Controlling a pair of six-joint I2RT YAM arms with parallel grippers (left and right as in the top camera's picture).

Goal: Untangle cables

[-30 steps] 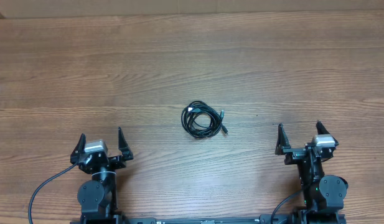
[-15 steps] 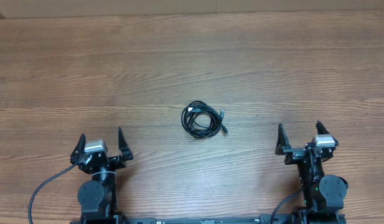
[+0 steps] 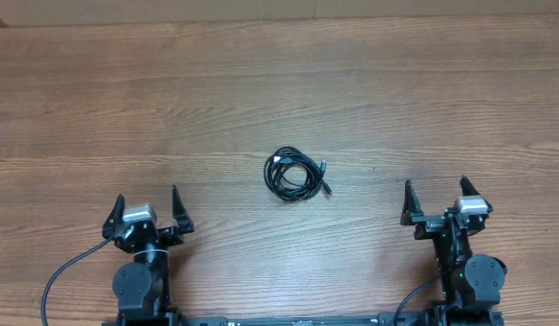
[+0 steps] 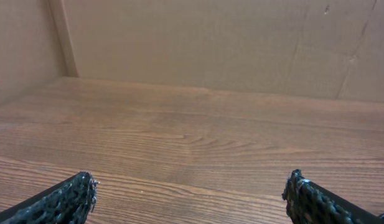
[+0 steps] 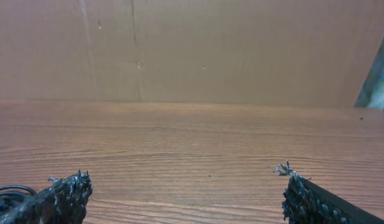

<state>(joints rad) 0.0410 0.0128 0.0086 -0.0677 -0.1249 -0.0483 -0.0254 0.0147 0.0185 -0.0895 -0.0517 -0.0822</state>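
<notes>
Table [image 3: 279, 72] wood-grained; left gripper [image 3: 147, 196] at near edge, fingers spread wide, nothing between; cables [image 3: 297, 175] coiled in small black bundle mid-table, plug ends at its right side, well apart from both arms; right gripper [image 3: 435, 186] at near edge, fingers spread wide, empty; bundle's edge shows low left in right wrist view.

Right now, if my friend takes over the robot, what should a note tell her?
Left gripper: open, empty, at the near left edge of the table.
Right gripper: open, empty, at the near right edge.
Cables: one coiled bundle mid-table, between the two arms and farther out, touched by neither gripper.
Done: nothing yet.
Left: grasp the bundle, pull the cables apart and lay them out separately.
</notes>
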